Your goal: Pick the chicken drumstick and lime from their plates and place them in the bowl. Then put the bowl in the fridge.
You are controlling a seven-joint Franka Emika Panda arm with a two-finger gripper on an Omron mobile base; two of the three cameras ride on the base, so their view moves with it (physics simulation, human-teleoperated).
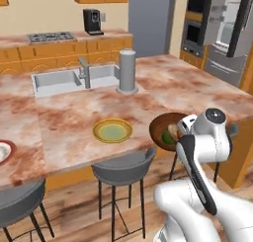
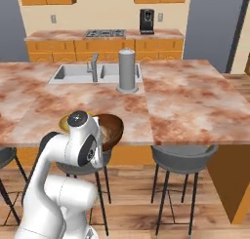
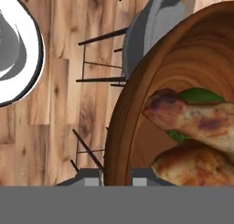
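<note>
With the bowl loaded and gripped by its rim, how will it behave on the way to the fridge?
The bowl looks rigid, wood-like, so it likely won't flex. Held only at its rim by the fingers, it may tilt. The round lime could roll, though the chicken drumstick lying over it probably pins it.

Bright, even rendered light with soft faint shadows (no glare); base views slightly blurry, hand view sharper.

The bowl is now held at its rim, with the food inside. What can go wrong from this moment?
The gripper pinches only the bowl by its rim, over the floor and a stool, so the bowl could tilt or slip out. The chicken drumstick lies loose on the lime and could roll out. The fridge stands far across the island, a long carry.
</note>
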